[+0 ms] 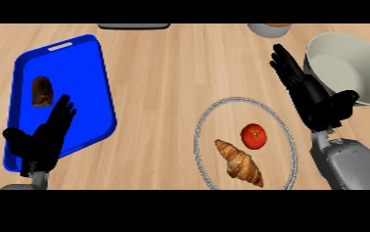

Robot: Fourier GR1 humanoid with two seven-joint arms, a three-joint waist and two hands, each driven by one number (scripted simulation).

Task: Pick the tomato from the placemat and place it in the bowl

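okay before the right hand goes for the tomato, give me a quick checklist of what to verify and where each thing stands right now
1. Tomato on the placemat, uncovered from above: ok.
2. Croissant apart from the tomato, a narrow gap between them, so a grasp may brush it: cannot tell.
3. Right hand open, fingers straight, holding nothing: ok.
4. Right hand over the tomato: not ok, it shows above and to the right of it, beside the bowl.
5. Bowl upright with nothing showing inside: ok for the part in view, its right side is cut off.
6. Left hand resting open at the blue tray, away from the path: ok.
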